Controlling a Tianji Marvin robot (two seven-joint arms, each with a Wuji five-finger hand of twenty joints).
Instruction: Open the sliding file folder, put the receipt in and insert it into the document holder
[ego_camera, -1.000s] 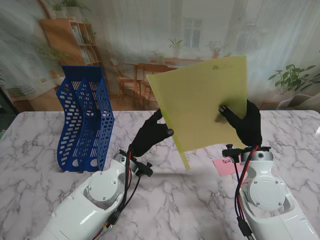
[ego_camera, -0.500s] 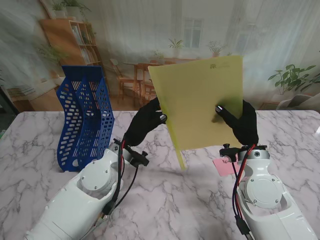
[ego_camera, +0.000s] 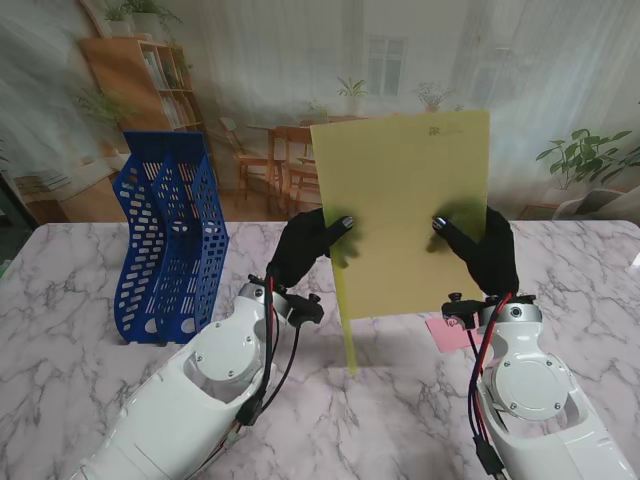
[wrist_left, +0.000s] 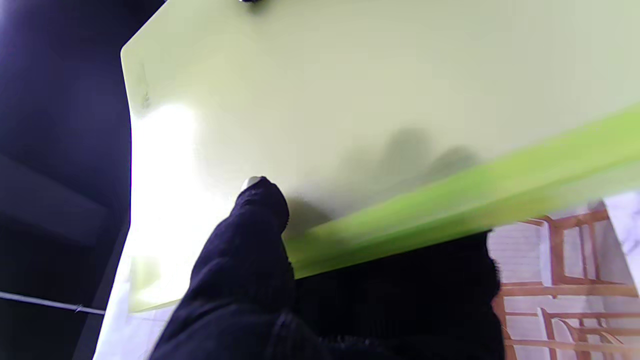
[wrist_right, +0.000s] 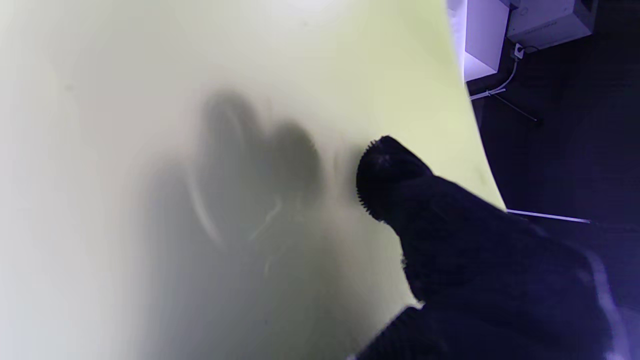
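The yellow-green file folder (ego_camera: 405, 200) is held upright in the air above the table's middle, its flat face toward me. My left hand (ego_camera: 305, 245) pinches its left edge, thumb on the near face and the other fingers behind. My right hand (ego_camera: 485, 250) grips its right edge the same way. The folder's green sliding bar (ego_camera: 347, 335) runs along the left edge and sticks out under the sheet. In the left wrist view the folder (wrist_left: 350, 100) and bar (wrist_left: 450, 215) fill the picture; the right wrist view shows the folder (wrist_right: 150, 125) with finger shadows behind it. A pink receipt (ego_camera: 450, 333) lies on the table under the right hand.
The blue mesh document holder (ego_camera: 165, 240) stands upright at the far left of the marble table (ego_camera: 90, 330). A printed backdrop wall rises behind the table.
The folder has turned from tilted to squarely upright. My left hand has moved right along its edge, now pinching it with the thumb on the face.
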